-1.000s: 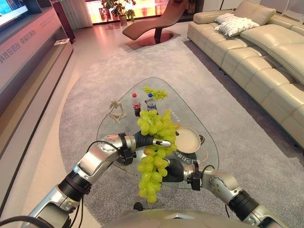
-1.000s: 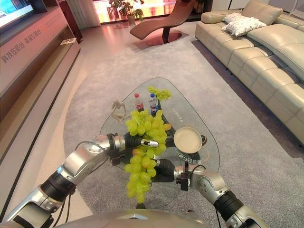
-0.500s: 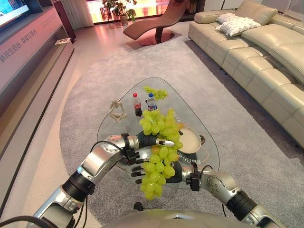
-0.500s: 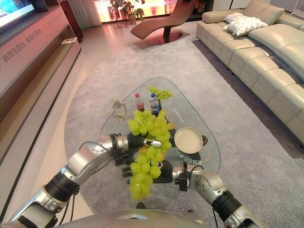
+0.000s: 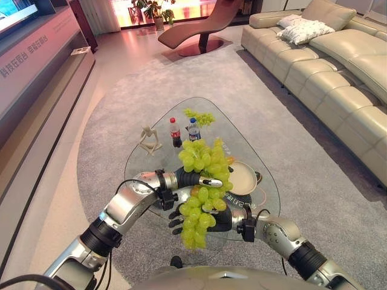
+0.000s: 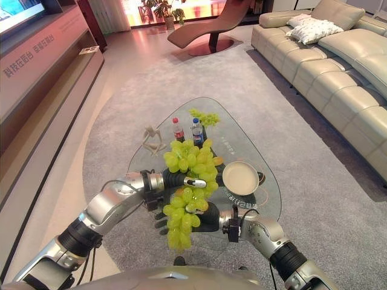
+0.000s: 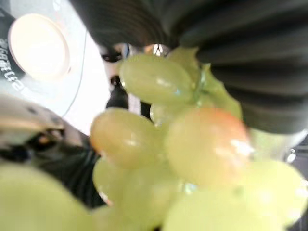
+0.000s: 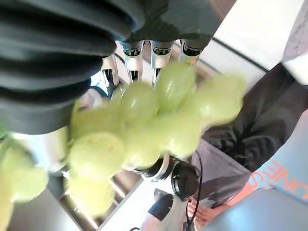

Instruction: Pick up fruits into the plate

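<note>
A glass desk (image 5: pixel 151 160) stands on a grey carpet (image 5: pixel 121 103), a sofa (image 5: pixel 338 72) well beyond; left hand (image 5: pixel 192 179) fingers curl round a grape bunch (image 5: pixel 202 181), the plate (image 5: pixel 242 177) just beside. Right hand (image 5: pixel 211 220) lies under the grapes with fingers (image 5: pixel 176 215) spread, near the desk's edge.

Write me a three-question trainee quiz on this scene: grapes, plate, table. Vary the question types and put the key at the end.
1. True or false: the large grape bunch already lies in the plate.
2. Which hand is under the hanging end of that bunch? A) left hand B) right hand C) neither
3. Fill in: beyond the two small bottles on the glass table lies a second, smaller bunch of ____.

Key:
1. False. The bunch is up in the hands, beside the plate.
2. B. Its straight fingers are spread beneath the grapes, while the left hand holds the bunch higher up.
3. Grapes.
</note>
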Tool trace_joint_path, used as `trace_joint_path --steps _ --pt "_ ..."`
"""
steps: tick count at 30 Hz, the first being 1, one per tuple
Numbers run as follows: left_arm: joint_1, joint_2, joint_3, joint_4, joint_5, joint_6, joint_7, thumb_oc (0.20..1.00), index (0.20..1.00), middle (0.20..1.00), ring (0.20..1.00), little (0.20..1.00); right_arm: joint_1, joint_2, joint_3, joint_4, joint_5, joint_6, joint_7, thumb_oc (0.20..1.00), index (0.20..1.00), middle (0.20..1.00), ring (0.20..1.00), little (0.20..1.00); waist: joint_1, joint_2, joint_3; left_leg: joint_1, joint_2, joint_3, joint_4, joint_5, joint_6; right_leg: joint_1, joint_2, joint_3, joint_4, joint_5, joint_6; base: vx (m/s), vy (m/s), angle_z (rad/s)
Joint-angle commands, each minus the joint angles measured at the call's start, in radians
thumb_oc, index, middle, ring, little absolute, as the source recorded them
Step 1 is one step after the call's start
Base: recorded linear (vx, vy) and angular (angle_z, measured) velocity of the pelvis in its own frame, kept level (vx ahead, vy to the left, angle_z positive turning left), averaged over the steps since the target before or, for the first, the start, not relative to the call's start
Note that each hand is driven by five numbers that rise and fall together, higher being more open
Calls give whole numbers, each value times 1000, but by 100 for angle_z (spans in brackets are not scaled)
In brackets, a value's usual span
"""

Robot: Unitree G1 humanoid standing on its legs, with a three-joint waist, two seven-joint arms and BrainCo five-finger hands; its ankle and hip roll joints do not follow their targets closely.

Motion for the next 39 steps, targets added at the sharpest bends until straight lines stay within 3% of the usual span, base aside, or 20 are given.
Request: trace_joint_path --steps 1,19,20,21,22,29,35,39 --pt "-107 -4 31 8 -3 -73 -4 200 200 200 200 200 -73 91 17 -117 69 -30 36 200 200 200 200 200 13 -52 27 88 -51 4 8 -132 36 25 -16 -16 16 -11 9 0 0 0" --pt "-102 -9 43 25 -30 -70 25 200 200 200 200 200 -64 86 2 -78 42 -47 16 200 200 200 200 200 13 -55 33 89 -51 3 8 -133 36 26 -16 -12 17 -11 8 2 1 0" --pt "-97 -12 48 25 -34 -66 32 426 426 426 426 426 -61 83 -2 -75 34 -52 7 200 200 200 200 200 13 -56 33 89 -51 2 8 -132 36 25 -16 -12 18 -11 8 0 0 0" --pt "-92 -14 53 26 -34 -63 40 906 906 906 906 906 -58 79 -7 -71 24 -56 2 200 200 200 200 200 14 -56 33 89 -50 2 8 -132 36 25 -16 -12 18 -11 8 0 0 0" --pt "-86 -13 59 28 -35 -63 57 1000 1000 1000 1000 1000 -54 74 -13 -66 9 -64 -9 200 200 200 200 200 14 -57 34 88 -50 2 8 -132 35 24 -16 -12 17 -11 8 0 0 0" --pt "18 39 174 75 -17 -97 136 1000 1000 1000 1000 1000 -3 -50 -149 2 -178 -119 -45 200 200 200 200 200 24 -73 50 83 -45 4 8 -127 32 21 -14 -19 20 -9 3 18 3 0" --pt "94 79 260 165 5 -51 182 1000 1000 1000 1000 1000 11 -173 -256 80 -357 -165 -100 200 200 200 200 200 36 -93 73 78 -40 0 8 -121 27 19 -14 -32 27 -7 1 8 -12 1" --pt "139 98 286 247 1 -30 181 1000 1000 1000 1000 1000 5 -241 -298 123 -396 -189 -147 200 200 200 200 200 46 -103 94 75 -37 -2 8 -118 25 15 -14 -37 33 -6 1 11 -27 9"
